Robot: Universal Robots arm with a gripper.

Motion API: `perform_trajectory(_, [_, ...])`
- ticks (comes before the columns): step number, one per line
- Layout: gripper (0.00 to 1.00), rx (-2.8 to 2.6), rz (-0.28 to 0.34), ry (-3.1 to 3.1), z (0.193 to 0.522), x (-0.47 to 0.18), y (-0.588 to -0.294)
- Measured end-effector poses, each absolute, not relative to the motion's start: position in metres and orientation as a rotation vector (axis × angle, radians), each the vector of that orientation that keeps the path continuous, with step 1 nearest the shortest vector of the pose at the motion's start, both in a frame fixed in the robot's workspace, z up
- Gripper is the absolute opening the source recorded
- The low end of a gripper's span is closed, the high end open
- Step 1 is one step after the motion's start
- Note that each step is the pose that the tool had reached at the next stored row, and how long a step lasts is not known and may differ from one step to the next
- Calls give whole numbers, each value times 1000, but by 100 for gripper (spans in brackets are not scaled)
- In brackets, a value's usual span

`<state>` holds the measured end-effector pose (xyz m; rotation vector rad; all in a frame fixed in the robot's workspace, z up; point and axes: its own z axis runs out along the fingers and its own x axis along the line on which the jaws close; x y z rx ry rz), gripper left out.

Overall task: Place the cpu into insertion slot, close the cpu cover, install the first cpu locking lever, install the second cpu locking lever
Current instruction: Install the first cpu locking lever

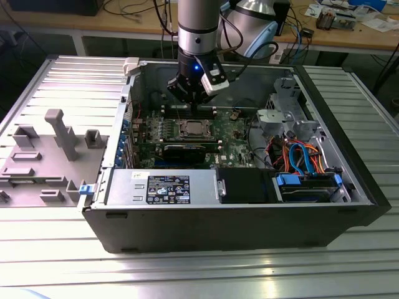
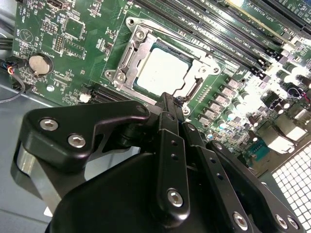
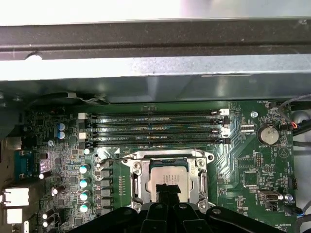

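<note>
Silver-grey square cpu (image 2: 163,73) sits under the shiny cpu cover (image 2: 125,65); the black gripper (image 2: 167,102), fingers together, may slip and gouge the green motherboard (image 2: 97,53).

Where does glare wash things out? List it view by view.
Exterior view: glare streaks the ribbed table. Second wrist view: capacitors wash out white, and the cpu gleams. First wrist view: the case wall is washed pale.
</note>
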<state>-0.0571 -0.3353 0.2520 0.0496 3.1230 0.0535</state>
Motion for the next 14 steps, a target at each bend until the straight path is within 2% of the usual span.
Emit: perform_trajectory(14, [11,43,54,3123,252,-63,-335])
